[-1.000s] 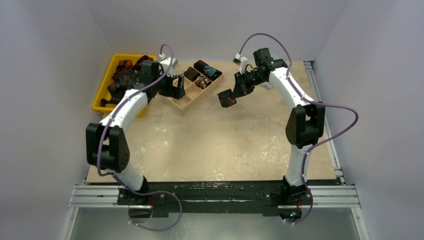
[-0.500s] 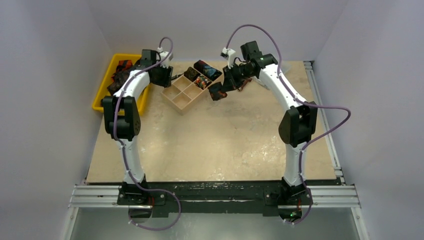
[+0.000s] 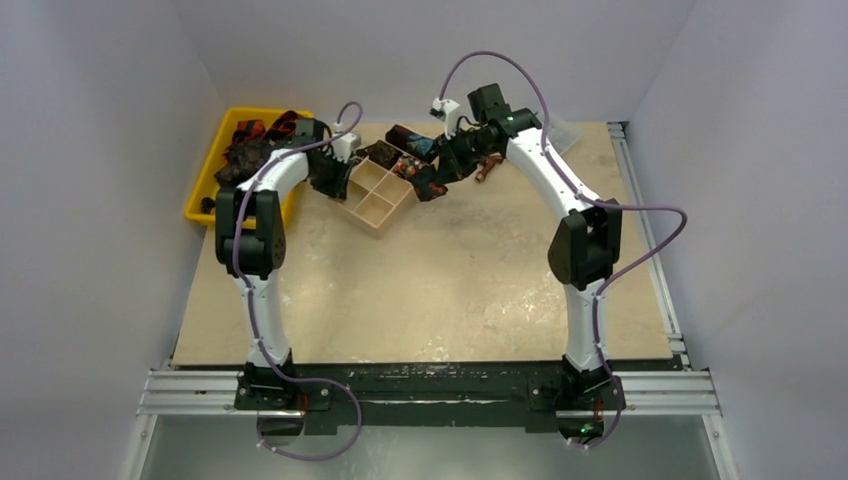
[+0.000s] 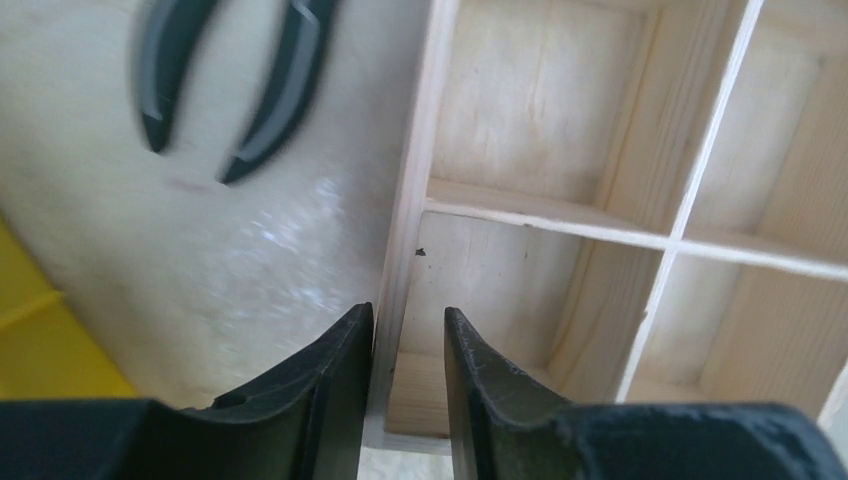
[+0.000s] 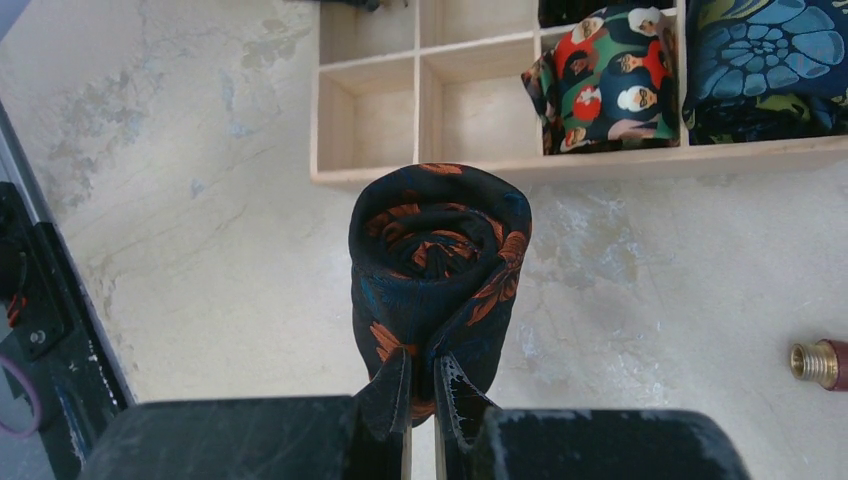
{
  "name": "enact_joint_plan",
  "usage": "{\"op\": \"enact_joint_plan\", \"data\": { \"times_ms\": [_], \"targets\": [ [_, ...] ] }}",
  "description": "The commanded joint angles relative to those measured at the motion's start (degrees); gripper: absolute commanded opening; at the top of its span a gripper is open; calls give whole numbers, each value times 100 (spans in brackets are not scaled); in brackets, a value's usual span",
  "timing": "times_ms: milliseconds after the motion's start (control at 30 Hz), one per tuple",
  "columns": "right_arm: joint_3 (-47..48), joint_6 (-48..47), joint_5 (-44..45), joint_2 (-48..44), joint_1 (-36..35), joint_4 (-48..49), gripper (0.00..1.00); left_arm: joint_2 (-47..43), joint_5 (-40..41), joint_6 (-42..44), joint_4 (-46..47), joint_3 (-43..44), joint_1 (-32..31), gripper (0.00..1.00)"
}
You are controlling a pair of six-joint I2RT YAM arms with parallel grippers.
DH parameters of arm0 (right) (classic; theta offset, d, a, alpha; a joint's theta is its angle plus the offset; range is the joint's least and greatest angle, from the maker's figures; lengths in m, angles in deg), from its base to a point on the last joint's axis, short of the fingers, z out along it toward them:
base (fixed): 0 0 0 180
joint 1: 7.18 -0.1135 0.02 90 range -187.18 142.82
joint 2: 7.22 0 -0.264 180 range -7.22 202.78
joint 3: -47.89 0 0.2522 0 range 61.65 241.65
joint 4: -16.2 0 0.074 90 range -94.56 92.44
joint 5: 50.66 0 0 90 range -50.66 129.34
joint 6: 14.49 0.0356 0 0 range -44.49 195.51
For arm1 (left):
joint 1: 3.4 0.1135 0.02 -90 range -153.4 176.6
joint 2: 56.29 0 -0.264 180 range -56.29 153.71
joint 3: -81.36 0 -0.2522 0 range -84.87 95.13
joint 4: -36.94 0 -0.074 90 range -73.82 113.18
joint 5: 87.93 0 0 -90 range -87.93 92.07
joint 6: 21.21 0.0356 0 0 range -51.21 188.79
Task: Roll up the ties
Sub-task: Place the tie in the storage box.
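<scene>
We've got black-orange tie (image 5: pixel 440 250) rolled tight, pinched in right gripper (image 5: pixel 422 372) just beside wooden divider box (image 5: pixel 620 160). Faces-print tie (image 5: pixel 610 80) and blue floral tie (image 5: pixel 765 60) rolled in adjacent compartments. Loose ties (image 3: pixel 250 150) heaped in yellow bin (image 3: pixel 205 190).

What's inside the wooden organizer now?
Visible: a face-print tie and a blue floral tie, both rolled. Four compartments are empty. Far row is cropped or hidden by the right arm.

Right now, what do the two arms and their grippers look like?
Both the left arm and right arm have white curved links with black joint housings. A thin purple cable runs along each. The left gripper and right gripper are black, each with two tapered fingers.
</scene>
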Motion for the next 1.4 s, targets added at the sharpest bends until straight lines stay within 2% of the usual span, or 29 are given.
{"op": "enact_joint_plan", "data": {
  "times_ms": [0,167,400,467,600,833,900,1000,1367],
  "targets": [
    [358,-46,109,43,-48,79,0,-627,-440,187,45,-351,-450,30],
    [534,-275,348,167,-113,-96,0,-661,-597,-202,-420,-268,-625,28],
    [538,-946,984,209,-261,-300,0,-1086,-982,-287,-570,-928,-694,31],
    [540,-1191,1183,224,-338,-326,0,-1138,-1004,-530,-614,-946,-651,40],
    [693,-1654,1571,319,-503,-373,0,-1502,-1916,-1469,63,-1270,-173,59],
    [1073,-2125,2042,559,-790,-448,0,-2095,-1619,-2065,613,-1628,114,69],
    [1073,-2251,2257,610,-906,-429,0,-2205,-1517,-2070,592,-1677,181,75],
    [1094,-2383,2576,747,-1024,-440,0,-2419,-1551,-2085,648,-1827,351,99],
    [1270,-2713,3249,1336,-1274,-570,0,-2937,-1579,-2347,815,-2172,752,100]
  ]
}}
